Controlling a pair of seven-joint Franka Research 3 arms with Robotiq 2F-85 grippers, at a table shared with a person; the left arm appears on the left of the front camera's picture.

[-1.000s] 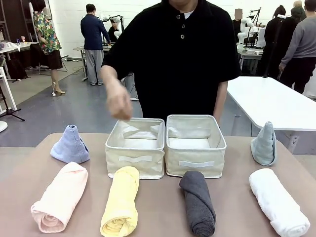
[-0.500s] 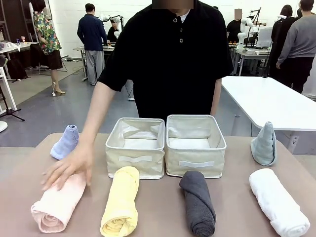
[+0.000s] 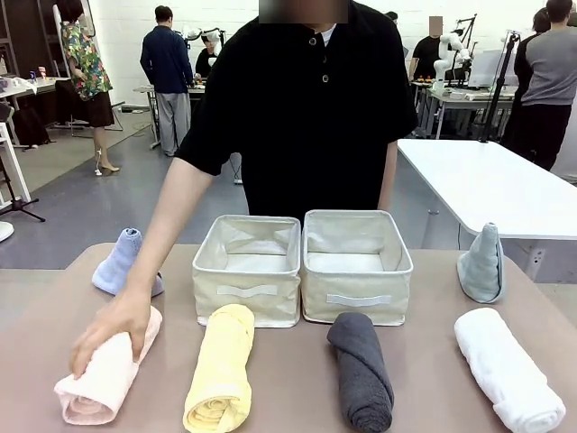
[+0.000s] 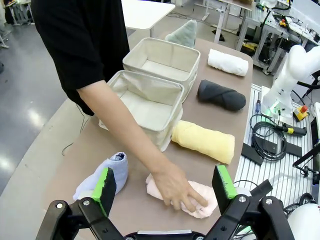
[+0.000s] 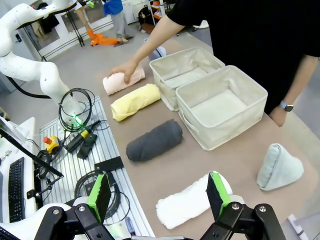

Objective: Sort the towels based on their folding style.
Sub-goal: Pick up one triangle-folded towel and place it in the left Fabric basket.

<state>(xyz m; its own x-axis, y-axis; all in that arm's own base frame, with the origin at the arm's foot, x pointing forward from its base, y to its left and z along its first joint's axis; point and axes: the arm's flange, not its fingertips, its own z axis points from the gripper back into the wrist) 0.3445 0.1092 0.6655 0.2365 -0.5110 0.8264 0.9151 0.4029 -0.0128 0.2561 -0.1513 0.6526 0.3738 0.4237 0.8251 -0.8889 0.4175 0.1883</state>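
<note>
Evidently nothing is sorted yet: all six towels lie outside the bins.
On the table (image 3: 288, 388): light blue terry cone towel (image 3: 117, 263), a person's hand (image 3: 113, 327) on the pink terry roll (image 3: 95, 386), yellow roll (image 3: 221, 370), two empty beige fabric bins (image 3: 246, 290), dark grey roll (image 3: 362, 368), white roll (image 3: 507, 368), pale teal cone (image 3: 482, 266). The left gripper (image 4: 164, 182) and right gripper (image 5: 157, 192) hover with jaws spread, empty.
</note>
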